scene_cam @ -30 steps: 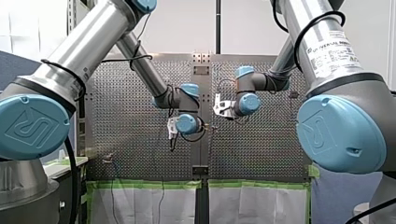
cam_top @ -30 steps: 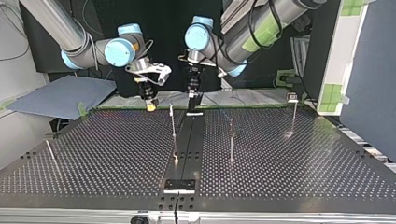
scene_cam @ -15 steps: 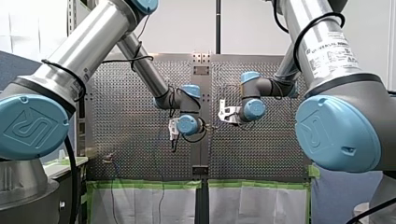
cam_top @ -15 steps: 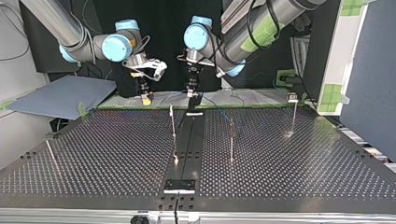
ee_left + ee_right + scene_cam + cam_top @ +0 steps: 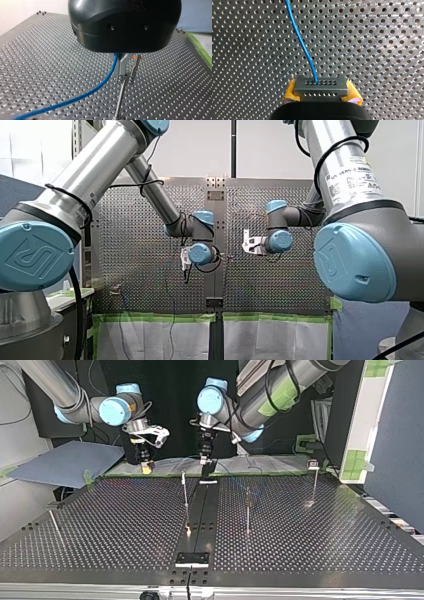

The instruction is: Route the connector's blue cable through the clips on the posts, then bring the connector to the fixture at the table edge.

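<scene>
Yellow-padded fingers [image 5: 290, 93] of my right arm are clamped on the grey perforated metal connector [image 5: 321, 86], held over the bench [image 5: 382, 37] near its arm-side edge. Its blue cable [image 5: 299, 37] is seen beside my black left gripper [image 5: 123, 73] and a thin metal post [image 5: 119, 98]; that grip cannot be told.

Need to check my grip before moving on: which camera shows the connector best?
The right wrist view: the connector sits close up between my right gripper's yellow pads, with the blue cable leaving its face. The top view shows only a tiny speck there; the front view hides it; the left wrist view shows the cable beside a thin metal post.
</scene>
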